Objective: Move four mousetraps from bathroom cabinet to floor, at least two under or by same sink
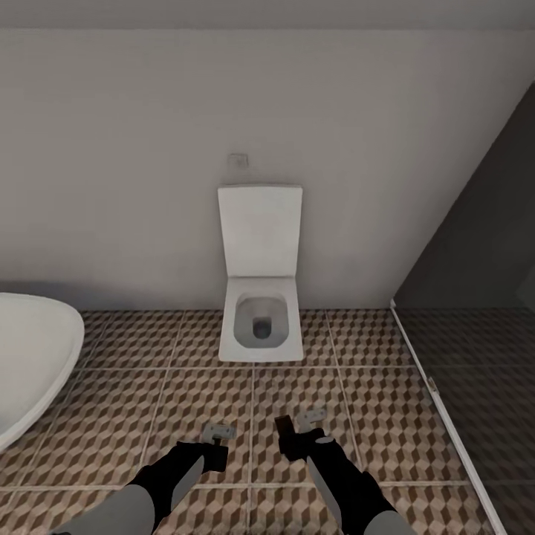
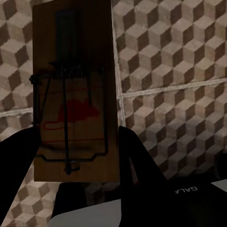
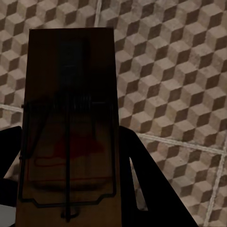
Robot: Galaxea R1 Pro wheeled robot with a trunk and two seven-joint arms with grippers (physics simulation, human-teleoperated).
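Mousetraps: one brown board (image 2: 74,92) sits clamped between the dark fingers (image 2: 137,161) of the left end effector (image 1: 215,444), its wire and red mark facing the wrist camera. A second board (image 3: 70,127) is gripped likewise by the right end effector (image 1: 297,438); it lies in shadow and its lower edge is cut off by the frame. In the head view both traps are small and hard to make out, the right one showing only as a dark sliver. Both are held above the bathroom floor (image 1: 371,416) of cube-patterned tiles. A white toilet (image 1: 260,297) stands at twelve o'clock against the wall, lid raised. A white basin (image 1: 30,357) is cut off at nine o'clock. A dark glass partition (image 1: 475,297) rises at three o'clock.
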